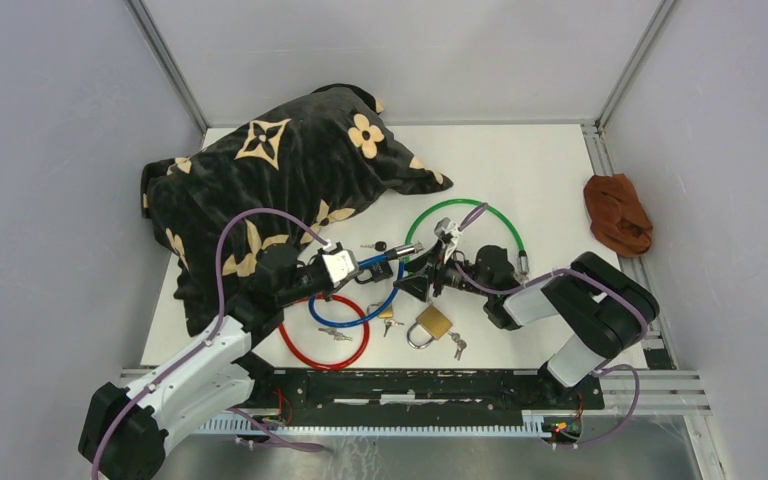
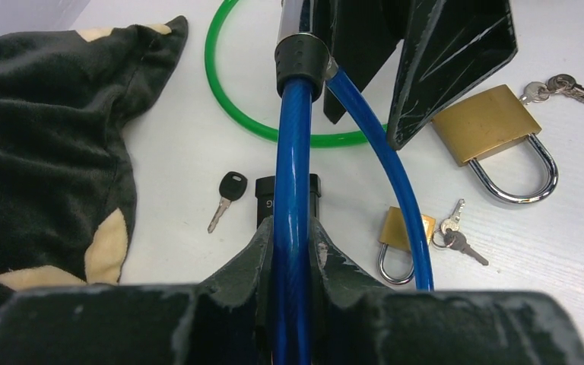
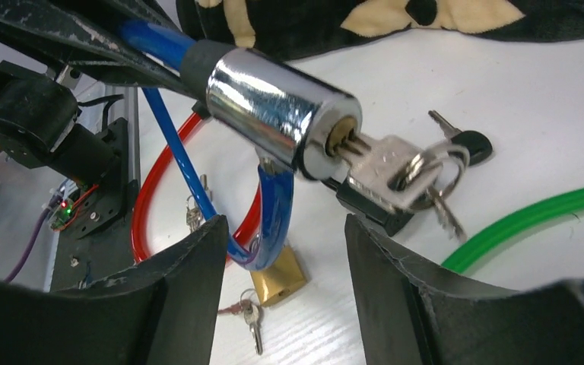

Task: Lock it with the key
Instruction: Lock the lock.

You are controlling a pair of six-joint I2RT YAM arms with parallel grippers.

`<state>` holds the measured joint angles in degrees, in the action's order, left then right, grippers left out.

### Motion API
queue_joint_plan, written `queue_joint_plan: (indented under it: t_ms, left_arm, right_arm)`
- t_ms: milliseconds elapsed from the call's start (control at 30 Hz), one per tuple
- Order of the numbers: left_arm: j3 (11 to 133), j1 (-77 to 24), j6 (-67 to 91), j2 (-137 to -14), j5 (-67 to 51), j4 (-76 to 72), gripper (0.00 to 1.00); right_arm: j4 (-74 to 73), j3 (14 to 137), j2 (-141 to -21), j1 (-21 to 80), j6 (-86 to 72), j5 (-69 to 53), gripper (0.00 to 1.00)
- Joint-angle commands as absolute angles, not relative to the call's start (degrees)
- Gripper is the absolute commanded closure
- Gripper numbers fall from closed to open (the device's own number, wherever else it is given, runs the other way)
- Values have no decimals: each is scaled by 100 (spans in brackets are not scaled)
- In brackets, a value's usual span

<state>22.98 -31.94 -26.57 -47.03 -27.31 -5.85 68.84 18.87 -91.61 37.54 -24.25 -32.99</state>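
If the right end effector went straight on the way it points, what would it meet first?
Probably the chrome lock cylinder, at the end holding the key, ahead of the open right end effector. The blue cable curving below it may come first; depth is unclear.

I get bright, even light on the white worktop (image 1: 520, 180), shadows soft. Glare streaks the chrome lock barrel (image 3: 274, 114) just above my right pincer (image 3: 285, 224); its fingers (image 3: 190, 289) and the key (image 3: 384, 171) look blurred.
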Motion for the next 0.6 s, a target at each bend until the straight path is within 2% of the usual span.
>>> queue_joint_plan:
  t_ms: [0, 33, 200, 333, 400, 500, 567]
  left_arm:
    - [2250, -3175, -2292, -4608, -2965, -760, 98]
    - [2254, -3173, -2226, -4618, -2996, -752, 98]
    - [2305, -3157, -2195, -4655, -3051, -641, 98]
    - [2414, -3154, -2110, -4727, -3184, -496, 97]
    - [2467, -3147, -2097, -4788, -3282, -395, 81]
    - [2568, -3155, -2140, -4863, -3362, -273, 53]
    - [2682, -3153, -2156, -4891, -3425, -227, 41]
  right_arm:
    - [7497, 2351, -9456, 3879, -2536, -3414, 41]
    - [7502, 2436, -9501, 3897, -2540, -3460, 46]
    - [7542, 2474, -9505, 3945, -2413, -3513, 82]
    - [7332, 2432, -9330, 4023, -1939, -3445, 97]
    - [7323, 2372, -9195, 4076, -1643, -3337, 100]
    - [7314, 2313, -9042, 4117, -1322, -3182, 100]
    - [7197, 2328, -8990, 4152, -1151, -3136, 100]
